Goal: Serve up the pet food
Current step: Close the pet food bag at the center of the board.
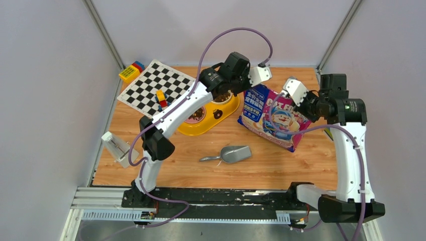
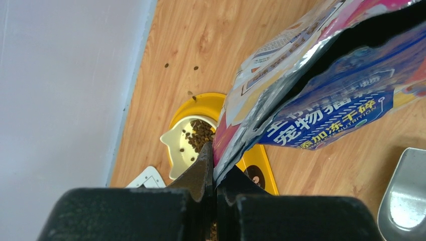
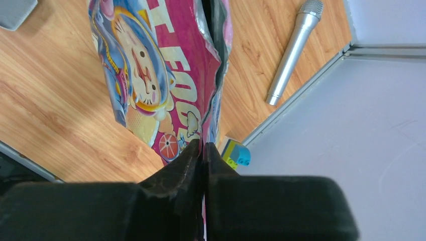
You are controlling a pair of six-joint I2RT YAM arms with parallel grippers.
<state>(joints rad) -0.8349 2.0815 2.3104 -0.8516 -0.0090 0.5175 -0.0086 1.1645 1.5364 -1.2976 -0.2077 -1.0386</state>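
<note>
lab enclosure, white panels (image 1: 45, 75), aluminium frame (image 1: 104, 32)

Even bright light; soft shadows; left pincer (image 2: 216, 168) dark, blurred.

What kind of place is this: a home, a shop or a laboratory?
Most likely a laboratory robot cell: two arms bolted to a rail at the table edge, plain walls on metal framing around it, and a checkerboard beside toy blocks.

The top view looks down on the whole table (image 1: 281, 170) from behind the arms. Both wrist views sit close, sharing the pet food bag (image 2: 321, 100).
</note>
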